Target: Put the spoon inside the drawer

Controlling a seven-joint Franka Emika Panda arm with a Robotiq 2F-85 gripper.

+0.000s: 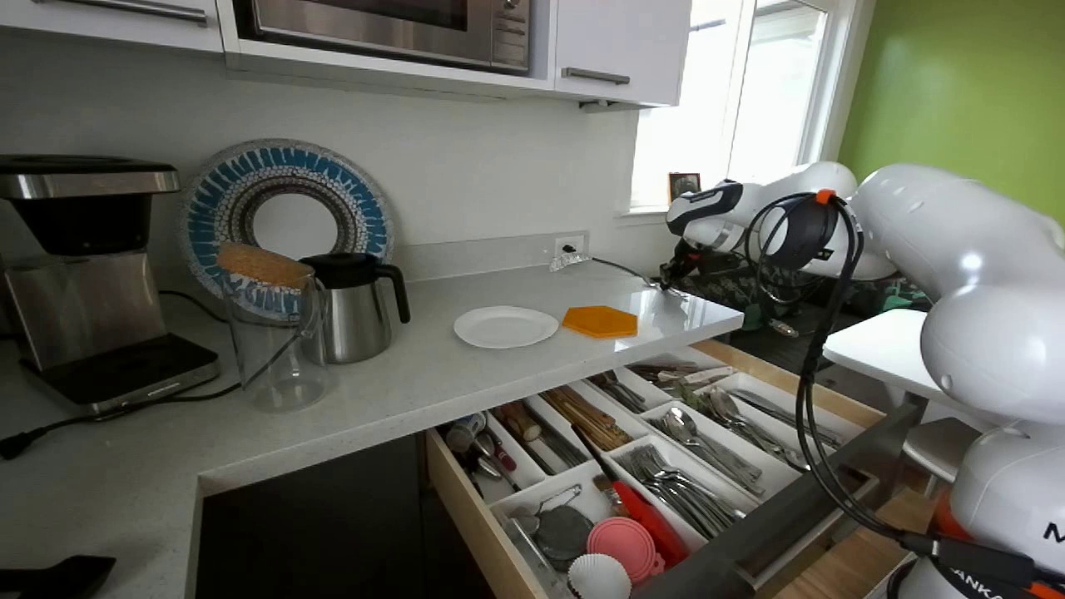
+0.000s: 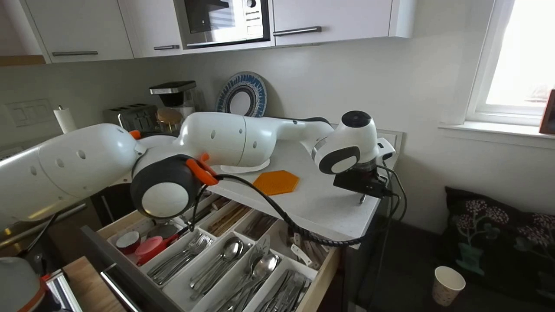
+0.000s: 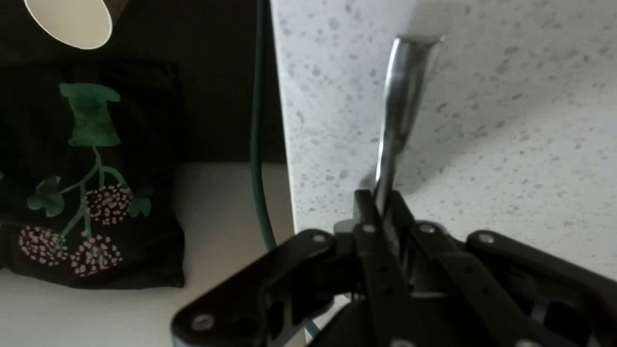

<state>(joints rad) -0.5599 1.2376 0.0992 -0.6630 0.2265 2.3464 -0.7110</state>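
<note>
At lower centre of the wrist view, pinching the spoon [image 3: 404, 91] with the gripper [image 3: 380, 200] over the counter [image 3: 506, 159], probably risking a swivel or drop, from so narrow a hold, on any knock against the drawer [image 1: 470, 507], lower right in an exterior view.

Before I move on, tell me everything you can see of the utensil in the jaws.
The utensil, presumably the task's spoon, looks like shiny metal: a slender stem that widens to a flared, blunt end. The jaws pinch the stem; the flared end juts past their tips, over the speckled countertop, near its edge. No bowl can be made out; the rest is hidden at the jaws. Whether the end touches the countertop I can't tell.
</note>
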